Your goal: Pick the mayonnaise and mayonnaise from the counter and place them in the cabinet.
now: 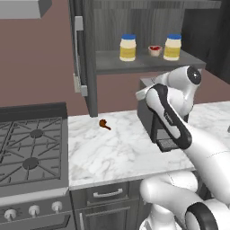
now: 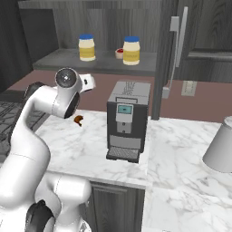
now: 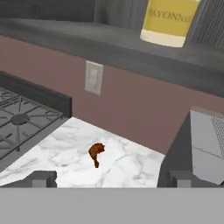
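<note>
Both small cream-white mayonnaise jars with yellow label bands and round blue lids — the left jar [image 1: 128, 48] and the right jar [image 1: 172, 47] — stand upright on the grey shelf [image 1: 112, 63] of the tall dark grey wood-grain wall cabinet [image 1: 90, 54], well apart, with a tiny white bowl with red filling [image 1: 155, 50] between them. The white marble counter [image 1: 112, 148] below carries a dark coffee machine [image 2: 127, 120] and a small brown food scrap [image 1: 104, 124], with a black gas stove [image 1: 29, 150] to its left; by this layout the placing appears complete.

The two-finger gripper [image 3: 109, 177] looks out over the counter from slightly above shelf level; its two dark tips sit wide apart with nothing between them.

Handling, as a judgement: each jar is rigid, smooth-walled and probably slippery, light to moderate in weight, and rather top-heavy when nudged. The best hold would be across the cylindrical body at the label band — below the lid, where the walls run parallel.
</note>
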Tool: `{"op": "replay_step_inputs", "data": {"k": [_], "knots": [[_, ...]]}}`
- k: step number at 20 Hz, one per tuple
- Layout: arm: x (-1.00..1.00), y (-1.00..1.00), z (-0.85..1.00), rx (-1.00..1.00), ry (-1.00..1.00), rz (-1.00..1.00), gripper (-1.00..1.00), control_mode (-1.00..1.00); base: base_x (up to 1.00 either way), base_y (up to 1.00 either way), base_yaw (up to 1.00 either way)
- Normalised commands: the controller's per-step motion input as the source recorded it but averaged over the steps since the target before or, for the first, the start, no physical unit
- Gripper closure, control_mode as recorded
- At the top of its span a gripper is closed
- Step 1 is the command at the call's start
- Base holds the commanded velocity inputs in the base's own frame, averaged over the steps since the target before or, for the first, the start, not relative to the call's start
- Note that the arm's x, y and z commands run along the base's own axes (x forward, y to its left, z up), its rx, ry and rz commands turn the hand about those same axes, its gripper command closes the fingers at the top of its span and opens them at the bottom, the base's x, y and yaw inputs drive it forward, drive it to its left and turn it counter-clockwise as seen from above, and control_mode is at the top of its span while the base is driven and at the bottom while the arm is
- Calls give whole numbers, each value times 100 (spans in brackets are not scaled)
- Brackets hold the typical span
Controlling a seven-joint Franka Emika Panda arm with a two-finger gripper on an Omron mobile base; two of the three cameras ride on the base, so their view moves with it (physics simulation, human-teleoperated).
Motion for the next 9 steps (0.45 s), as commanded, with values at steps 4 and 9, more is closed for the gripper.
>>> {"op": "replay_step_inputs", "data": {"k": [4,9], "knots": [[-38,0,-88,0,14,0,-100,-100,0,0,0],[-28,0,-91,0,16,0,-100,-100,0,0,0]]}}
